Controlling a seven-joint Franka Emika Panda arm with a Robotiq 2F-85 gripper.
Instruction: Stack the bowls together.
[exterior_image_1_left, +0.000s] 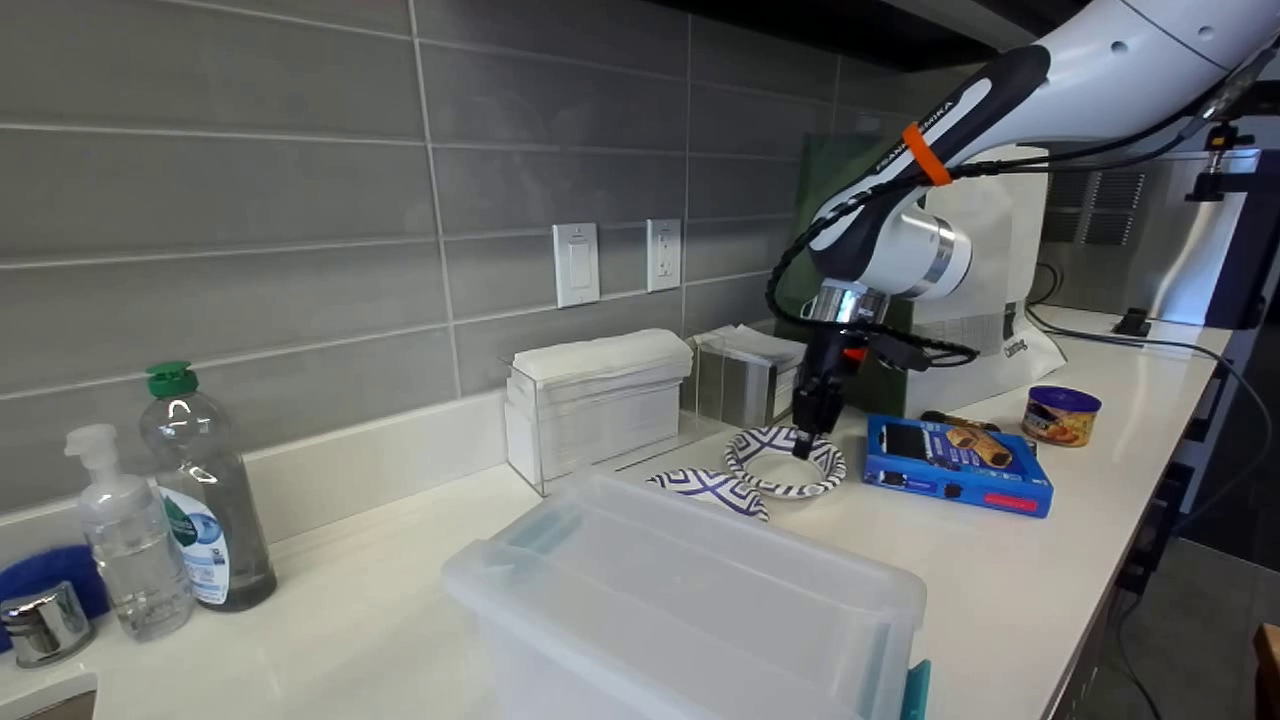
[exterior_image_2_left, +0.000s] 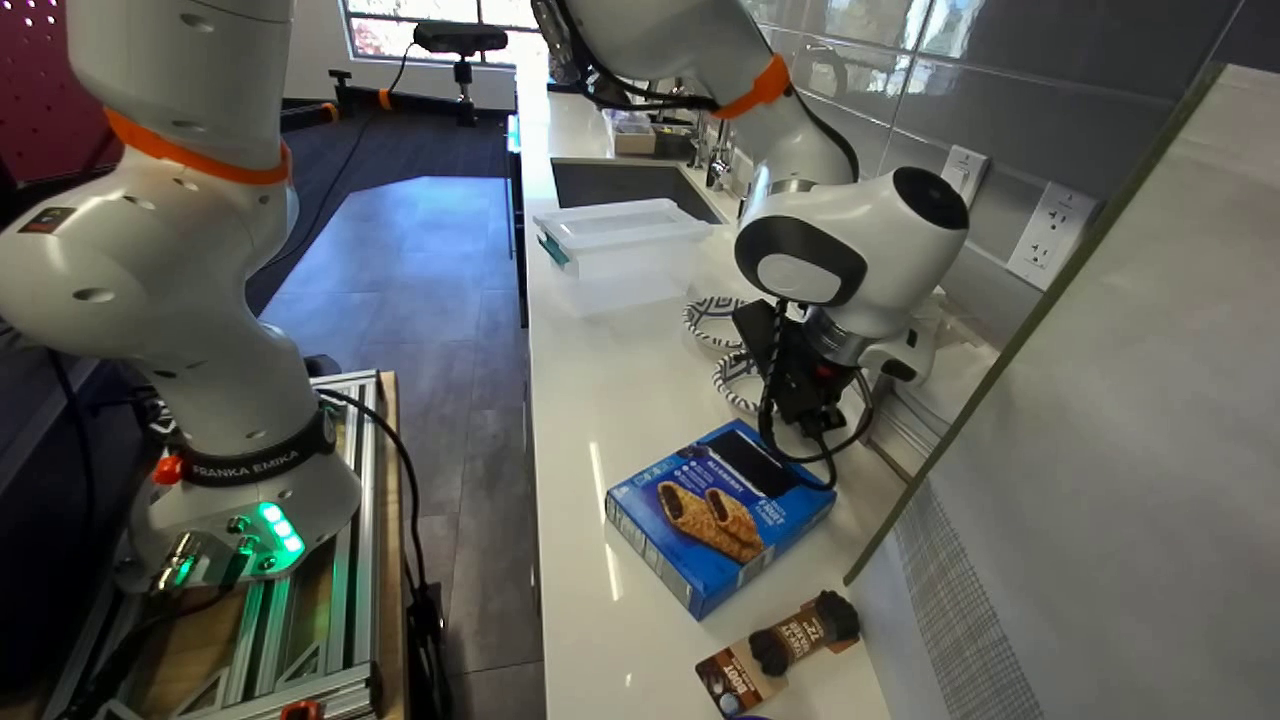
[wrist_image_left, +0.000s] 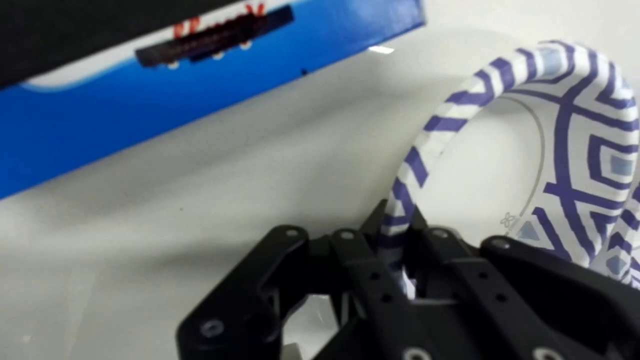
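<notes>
Your gripper is closed on the rim of the first bowl; in the wrist view, one fingertip is on the inside of the rim and the other is on the outside. This bowl is white with a dark blue-violet pattern, and its opening looks upward. Whether its bottom touches the white counter, I cannot tell you for sure.

The second bowl, with a similar pattern, is just beside it, toward the clear plastic box (in this exterior view the box covers a part of it, so you see only a piece). The two bowls are side by side, thus your stacking is not yet done.

On the opposite side of the first bowl you have the blue box, with pastries printed on it, lying flat. Past it you find a small brown and black packet and a round container with a purple lid. Near the tiled wall you see white paper napkins. A green-capped bottle and a pump bottle stand together, well apart from the bowls.
</notes>
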